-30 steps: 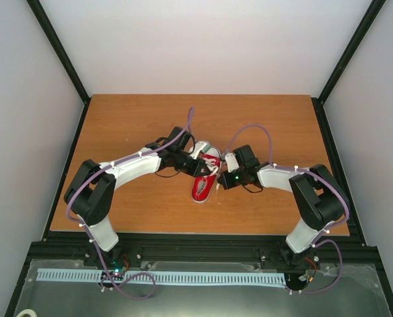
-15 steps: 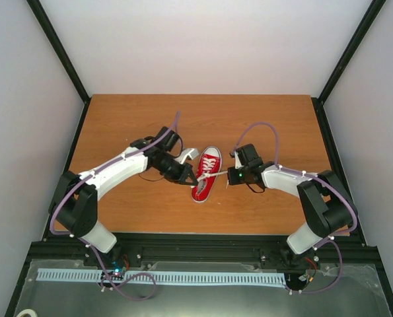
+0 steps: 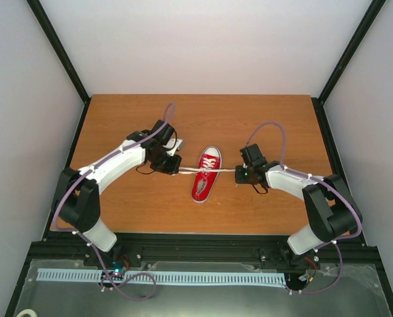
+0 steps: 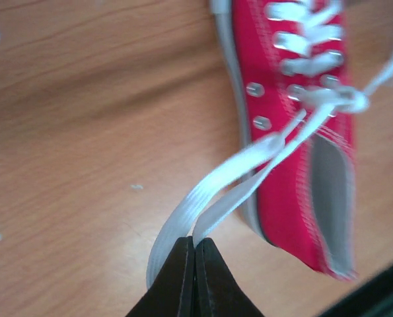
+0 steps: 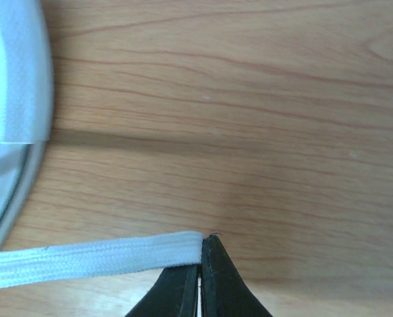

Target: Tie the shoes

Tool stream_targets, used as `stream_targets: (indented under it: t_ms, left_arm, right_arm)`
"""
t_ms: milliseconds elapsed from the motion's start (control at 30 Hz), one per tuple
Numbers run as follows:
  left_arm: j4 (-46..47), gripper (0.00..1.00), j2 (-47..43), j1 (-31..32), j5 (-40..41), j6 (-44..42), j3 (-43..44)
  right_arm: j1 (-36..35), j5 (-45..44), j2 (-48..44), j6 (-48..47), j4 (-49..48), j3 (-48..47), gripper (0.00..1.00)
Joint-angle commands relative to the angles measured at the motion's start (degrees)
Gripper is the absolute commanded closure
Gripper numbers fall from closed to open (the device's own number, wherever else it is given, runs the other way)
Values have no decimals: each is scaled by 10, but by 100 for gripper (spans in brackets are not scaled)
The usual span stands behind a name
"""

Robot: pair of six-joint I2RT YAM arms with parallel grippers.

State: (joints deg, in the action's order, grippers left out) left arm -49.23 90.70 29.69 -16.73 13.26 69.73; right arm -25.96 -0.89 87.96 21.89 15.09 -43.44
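The small red sneaker [image 3: 206,175] with white laces and white sole lies in the middle of the wooden table, toe to the far side. It also shows in the left wrist view [image 4: 295,125]. My left gripper [image 3: 178,169] is just left of the shoe, shut on a folded loop of white lace [image 4: 229,185]. My right gripper [image 3: 238,173] is just right of the shoe, shut on the other lace [image 5: 90,259]. The laces run taut from both grippers to a crossing [image 4: 331,99] over the eyelets.
The wooden table [image 3: 117,119] has black frame rails along its sides and near edge. White walls close in the back and sides. A white slotted strip [image 3: 156,277] lies below the table edge near the arm bases.
Both grippers have moved outward from the shoe, left to the left and right to the right, each holding its lace. The laces have drawn out straight.
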Motion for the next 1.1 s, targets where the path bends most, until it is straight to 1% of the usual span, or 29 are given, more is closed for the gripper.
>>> stream_targets:
  t_ms: [0,167,300,367,500,600,667,833,967,1000,1033,1067]
  left_arm:
    - [10,99,45,0,107,5,22]
    - [5,99,42,0,197,-7,26]
    - [3,99,27,0,204,-27,15]
    - [0,99,38,0,215,-27,2]
    - [4,99,69,-4,249,-12,-17]
    - [16,99,81,-6,259,2,-27]
    - [29,99,82,-7,238,4,-30]
    - [94,99,64,-7,95,-7,-52]
    - [152,99,49,-6,17,-3,-77]
    - [154,97,53,-6,4,-8,-77]
    - [153,92,59,-6,-5,-15,-73]
    - [151,85,65,-7,-10,-22,-70]
  right_arm:
    - [19,-67,-24,59,45,20,97]
    - [40,-100,-57,111,76,47,97]
    - [44,-133,-77,129,101,51,97]
    - [48,-147,-81,135,108,54,97]
    - [61,-142,-78,139,108,61,97]
    - [64,-132,-75,141,103,68,97]
    - [64,-122,-76,140,97,72,97]
    - [65,-83,-93,123,77,71,97]
    - [65,-65,-105,91,77,40,97]
    - [64,-62,-105,83,79,29,97]
    - [64,-61,-103,77,82,18,97]
    - [64,-60,-101,70,84,7,97]
